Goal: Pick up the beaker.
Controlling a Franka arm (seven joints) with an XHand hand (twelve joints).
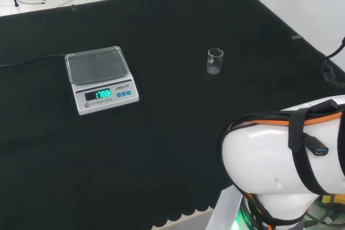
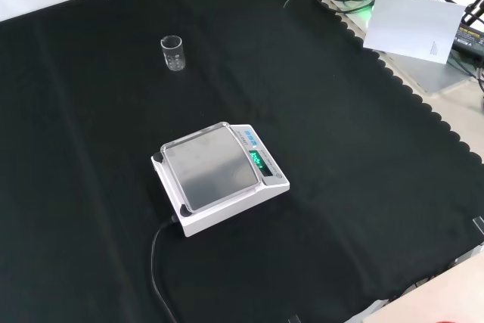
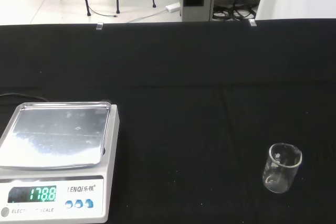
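The beaker (image 1: 214, 61) stands on the black cloth (image 1: 161, 149), right of the scale (image 1: 100, 79) in the head view and well apart from it. In the front view the beaker (image 2: 173, 53) is far and slightly left of the scale (image 2: 219, 176). In the wrist view the beaker (image 3: 282, 167) is clear of the scale (image 3: 55, 158), with bare cloth (image 3: 184, 129) between them.

Hand state: cannot tell. The beaker is ahead of the hand and toward the right in the wrist view.

Orientation: the beaker is upright, base on the cloth, mouth up. Its long axis is vertical.

Appearance: small, clear, cylindrical, with an open round rim. Faint markings show on the wall in the front view. No contents can be made out.

The scale is white with a metal pan and a lit green display. A black cable (image 2: 155, 262) runs from its near end in the front view.
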